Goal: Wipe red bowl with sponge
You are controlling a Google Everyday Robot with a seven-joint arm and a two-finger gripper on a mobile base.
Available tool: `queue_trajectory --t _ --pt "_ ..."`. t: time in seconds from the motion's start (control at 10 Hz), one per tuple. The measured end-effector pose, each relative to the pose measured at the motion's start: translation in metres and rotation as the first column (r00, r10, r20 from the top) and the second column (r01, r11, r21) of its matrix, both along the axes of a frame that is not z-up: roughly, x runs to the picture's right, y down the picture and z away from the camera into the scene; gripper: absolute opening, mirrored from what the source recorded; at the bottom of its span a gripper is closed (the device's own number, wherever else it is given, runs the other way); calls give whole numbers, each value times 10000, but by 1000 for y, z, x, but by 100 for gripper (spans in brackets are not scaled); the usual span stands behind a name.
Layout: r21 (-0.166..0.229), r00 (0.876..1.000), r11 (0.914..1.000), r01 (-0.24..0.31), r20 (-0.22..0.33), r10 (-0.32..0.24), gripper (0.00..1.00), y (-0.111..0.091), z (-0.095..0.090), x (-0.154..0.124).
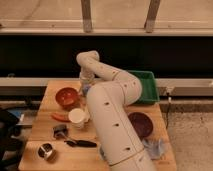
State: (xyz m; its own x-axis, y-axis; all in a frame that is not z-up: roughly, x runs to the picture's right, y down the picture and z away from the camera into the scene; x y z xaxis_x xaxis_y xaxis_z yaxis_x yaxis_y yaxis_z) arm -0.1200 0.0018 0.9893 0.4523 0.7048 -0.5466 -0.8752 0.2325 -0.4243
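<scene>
The red bowl (66, 96) sits upright on the wooden table (40, 125) at its back left. My white arm rises from the front, bends over at the back and comes down to the gripper (84, 89), which hangs just right of the bowl's rim, close above the table. A small bluish thing (87, 91) shows at the gripper; it may be the sponge, but I cannot tell whether it is held.
A white cup (76, 117) and an orange-red object (60, 116) lie in front of the bowl. A metal cup (46, 151), a black utensil (80, 143), a dark maroon plate (141, 124), a blue cloth (156, 148) and a green bin (148, 86) are also here.
</scene>
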Motion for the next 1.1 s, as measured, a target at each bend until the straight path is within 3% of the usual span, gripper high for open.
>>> queue_trajectory --t 0.2,0.7,0.9,1.1 --pt "-41 9999 9999 119 31 -119 73 6 0 0" --pt "304 9996 9991 293 -56 -291 20 2 -8 0" --pt "430 9996 9988 251 -145 -245 4 -4 -13 5" --pt "536 9995 9985 147 -286 -132 0 -14 -21 12"
